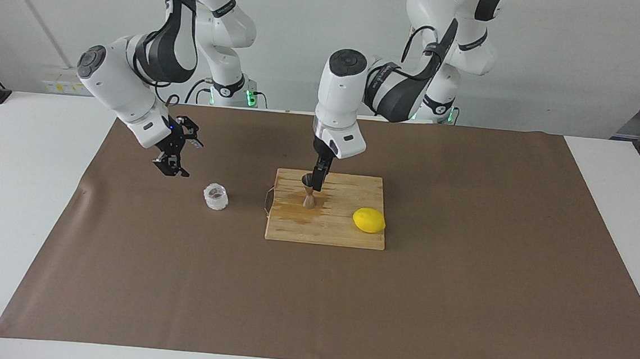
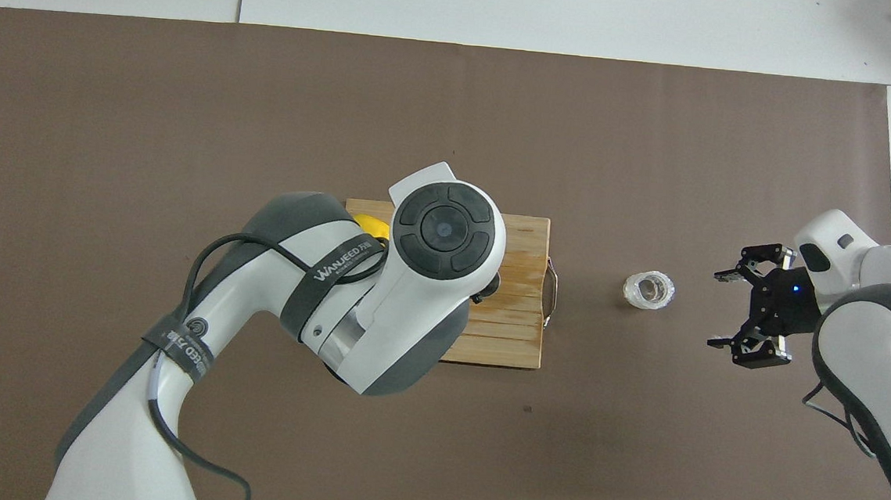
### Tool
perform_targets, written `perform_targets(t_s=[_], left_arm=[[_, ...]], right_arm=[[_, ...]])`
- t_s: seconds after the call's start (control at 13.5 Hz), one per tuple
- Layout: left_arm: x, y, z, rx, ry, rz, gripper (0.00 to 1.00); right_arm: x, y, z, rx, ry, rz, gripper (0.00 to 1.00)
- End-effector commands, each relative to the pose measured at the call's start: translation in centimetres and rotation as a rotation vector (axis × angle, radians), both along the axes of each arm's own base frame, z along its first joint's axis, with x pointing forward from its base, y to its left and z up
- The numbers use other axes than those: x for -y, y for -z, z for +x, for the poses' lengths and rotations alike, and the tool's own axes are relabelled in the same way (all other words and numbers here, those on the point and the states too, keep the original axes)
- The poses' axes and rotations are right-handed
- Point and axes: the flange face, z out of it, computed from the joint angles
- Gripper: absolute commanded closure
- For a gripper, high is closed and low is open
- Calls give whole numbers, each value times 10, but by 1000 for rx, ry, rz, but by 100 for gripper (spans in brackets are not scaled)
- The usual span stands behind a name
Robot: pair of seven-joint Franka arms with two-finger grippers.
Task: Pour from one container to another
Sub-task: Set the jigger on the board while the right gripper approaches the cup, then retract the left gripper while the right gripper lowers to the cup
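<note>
The glass cup [image 1: 215,197] stands upright on the brown mat [image 1: 458,302] that covers the counter [image 1: 21,181], toward the right arm's end and just beside the cutting board [image 1: 344,235]. It is well clear of both arms, so it can be gripped from the side. Whether it holds any liquid cannot be told.

The jigger [image 1: 309,198] stands upright on the cutting board, on the half toward the cup, where the wood looks darker, perhaps wet. Its narrow waist and small foot make it easy to tip, which may be why it sits on the flat board and not on the soft mat. A lemon [image 1: 369,220] lies on the same board toward the left arm's end, apart from the jigger and out of the pouring path.

The left hand [image 1: 315,185] hangs over the jigger, fingers pointing down and spread, with nothing in them. It appears to stand just above the jigger's upper cone, so the jigger stands on its own.

The right hand [image 1: 173,161] hovers over the mat near the cup, on the side of it away from the cutting board, tilted toward it with its 2 fingers wide apart and empty. That pose suits a side grasp of the cup, which seems the next step.
</note>
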Motion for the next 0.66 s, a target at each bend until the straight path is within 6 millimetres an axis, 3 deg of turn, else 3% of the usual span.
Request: perform_targets(t_s=[0.0,0.3,0.59], left_arm=[[-30,-27,4,16,46,24,0],[-63,-53,12,23,141,43,0],[-114,-84,20,43,249,56,0]], right_arm=[[12,18,-5,32,-20,35,0],[19,39,-3,66,-63,80,0],[25,70,5,124,-69,125,0]])
